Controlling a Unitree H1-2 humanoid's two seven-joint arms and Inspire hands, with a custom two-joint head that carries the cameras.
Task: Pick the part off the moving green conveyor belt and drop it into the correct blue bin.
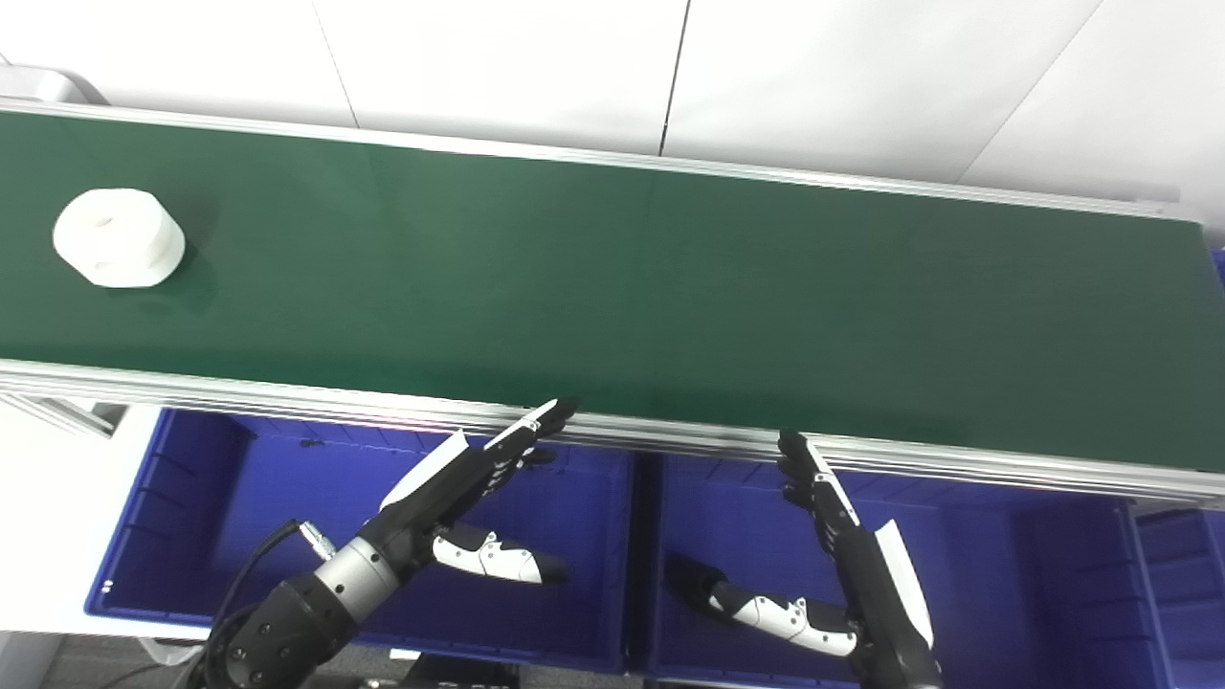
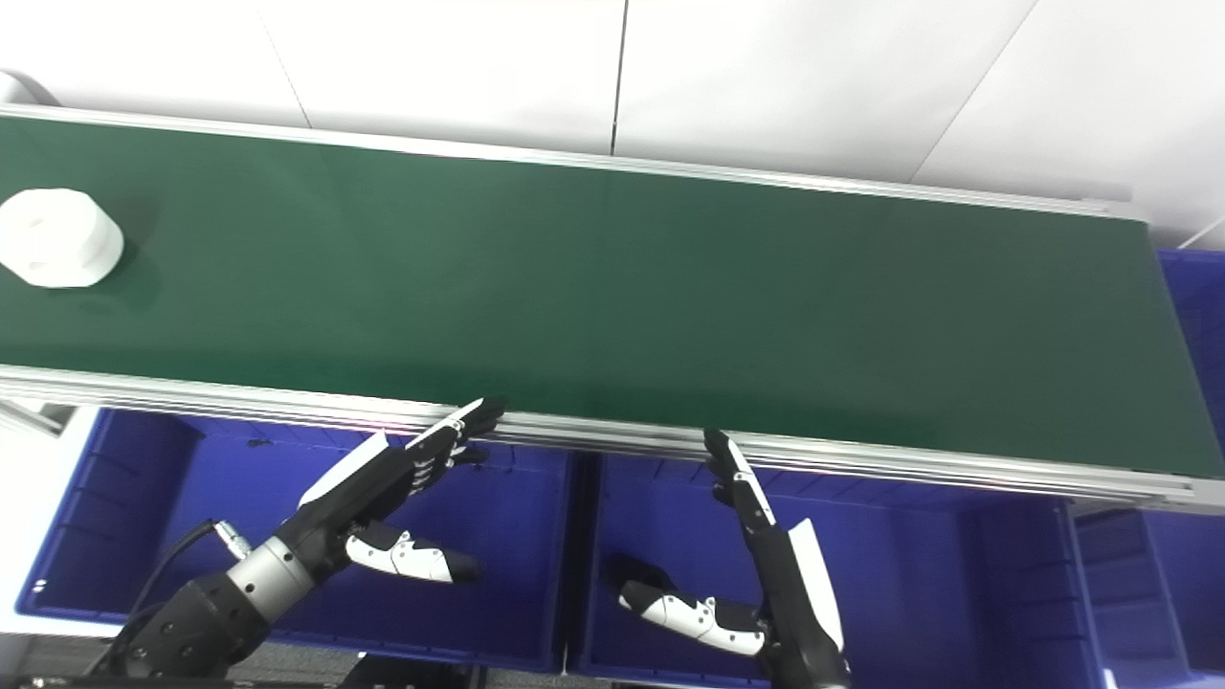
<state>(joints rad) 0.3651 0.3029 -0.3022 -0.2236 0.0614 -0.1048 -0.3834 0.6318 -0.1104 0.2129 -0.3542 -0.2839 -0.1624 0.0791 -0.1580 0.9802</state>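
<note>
Both hands spread, empty, over the bins.
Left hand (image 1: 459, 493) and right hand (image 1: 833, 536) wait below the belt (image 1: 612, 277); the part (image 1: 119, 237) sits far left, so the left should time its reach.

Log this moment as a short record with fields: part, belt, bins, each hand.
part: white part, round with faceted sides, lying at the far left of the belt, untouched
belt: green conveyor belt, nothing else on it
bins: left blue bin and right blue bin side by side below the belt's near rail
left hand: left hand open, over the left bin, fingertips at the rail
right hand: right hand open, over the right bin, holding nothing
</note>
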